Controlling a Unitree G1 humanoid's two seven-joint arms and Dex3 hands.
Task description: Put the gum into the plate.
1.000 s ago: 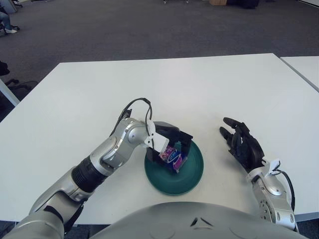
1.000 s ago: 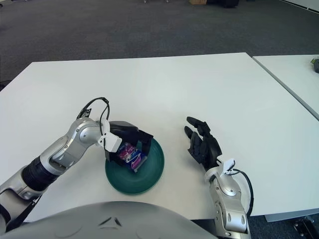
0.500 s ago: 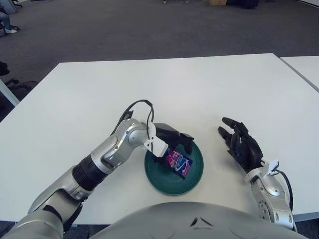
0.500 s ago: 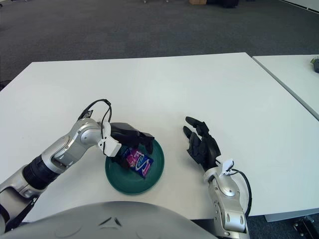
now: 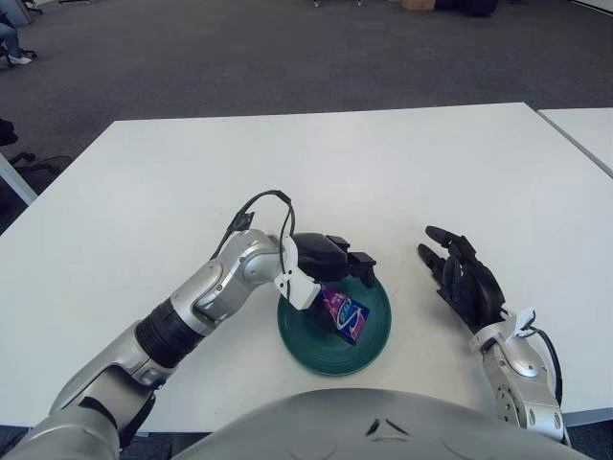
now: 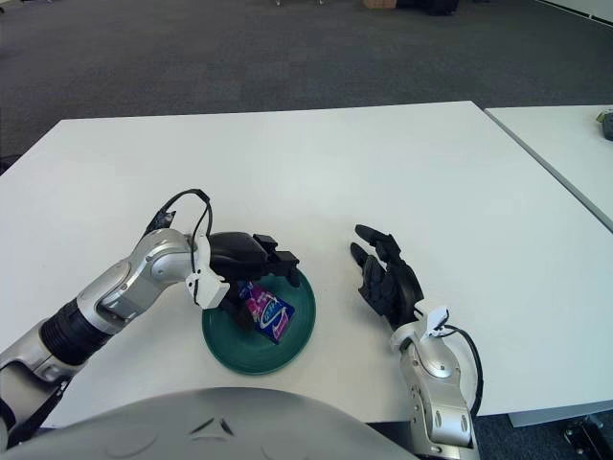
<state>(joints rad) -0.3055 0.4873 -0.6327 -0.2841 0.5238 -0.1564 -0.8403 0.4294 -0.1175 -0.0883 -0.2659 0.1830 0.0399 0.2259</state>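
gum [image 5: 342,311]: lies flat inside green plate [image 5: 375,331], freed since a second ago | left hand [image 5: 330,259]: over plate's far-left rim, fingers spread, empty | right hand [image 5: 464,281]: idle right of plate, fingers relaxed | placement looks done

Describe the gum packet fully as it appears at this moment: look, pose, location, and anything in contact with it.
The gum is a small flat packet, glossy like a printed wrapper, pink-purple with a blue patch and a white oval mark. It lies tilted inside the dark green plate, its long side running diagonally, near the plate's middle. The left hand hovers over the plate's far-left rim with fingers spread; its black thumb and fingers cover the packet's far-left end, so contact there cannot be judged. Nothing else touches it.
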